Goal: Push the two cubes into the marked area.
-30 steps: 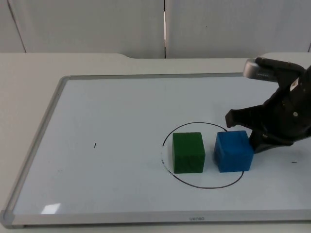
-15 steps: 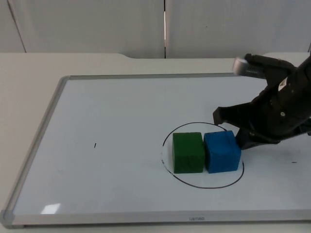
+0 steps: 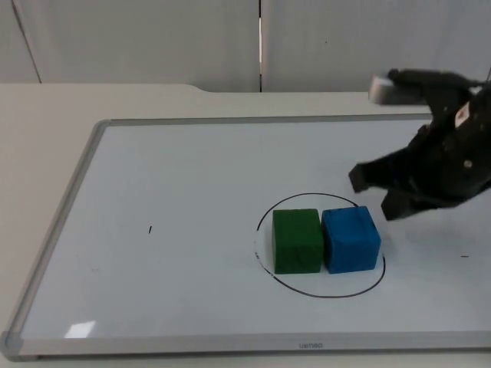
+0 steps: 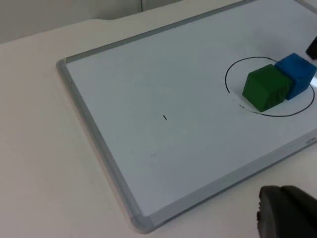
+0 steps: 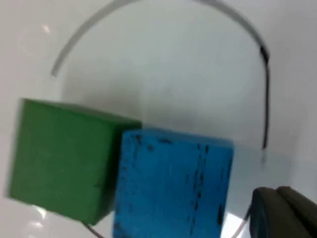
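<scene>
Our right gripper (image 3: 377, 194) hovers just beside the blue foam cube (image 3: 350, 239), its jaws closed and clear of it. That cube touches the green foam cube (image 3: 297, 241), and both sit inside the black drawn circle (image 3: 265, 217) on the whiteboard (image 3: 153, 169). We judge the pushing done. Our left gripper waits; we cannot tell its jaws' state.

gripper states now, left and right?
Left gripper: waiting off the whiteboard, fingers cannot be told.
Right gripper: closed, holding nothing, just clear of the blue cube.
</scene>
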You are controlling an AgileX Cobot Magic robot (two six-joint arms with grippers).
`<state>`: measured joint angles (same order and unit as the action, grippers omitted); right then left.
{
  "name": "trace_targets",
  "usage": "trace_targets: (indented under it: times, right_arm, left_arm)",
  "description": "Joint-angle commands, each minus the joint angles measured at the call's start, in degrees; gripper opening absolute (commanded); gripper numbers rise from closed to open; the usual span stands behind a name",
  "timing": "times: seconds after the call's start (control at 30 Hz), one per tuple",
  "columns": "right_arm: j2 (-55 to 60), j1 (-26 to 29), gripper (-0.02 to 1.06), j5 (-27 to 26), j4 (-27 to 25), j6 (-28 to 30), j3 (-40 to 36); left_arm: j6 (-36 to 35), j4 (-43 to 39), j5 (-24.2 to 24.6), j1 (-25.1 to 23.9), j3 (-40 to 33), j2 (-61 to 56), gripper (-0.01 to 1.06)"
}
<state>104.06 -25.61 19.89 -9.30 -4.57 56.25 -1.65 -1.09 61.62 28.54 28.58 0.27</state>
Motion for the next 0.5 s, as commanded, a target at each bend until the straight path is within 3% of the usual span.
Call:
trace_targets:
  times: [0.0,0.2,0.47]
  right_arm:
    - [-4.48,-0.28,0.00,0.37,2.80,0.52,-0.01]
    - [-20.14,-0.28,0.00,3.74,7.82,0.74,-0.01]
    - [-35.56,-0.28,0.00,9.32,7.93,3.51,-0.01]
  left_arm:
    - [-0.13,-0.07,-0.11,0.02,-0.22,-0.27,0.00]
    - [-0.13,-0.07,-0.11,0.02,-0.22,-0.27,0.00]
    - [-0.13,-0.07,-0.11,0.02,-0.22,-0.27,0.00]
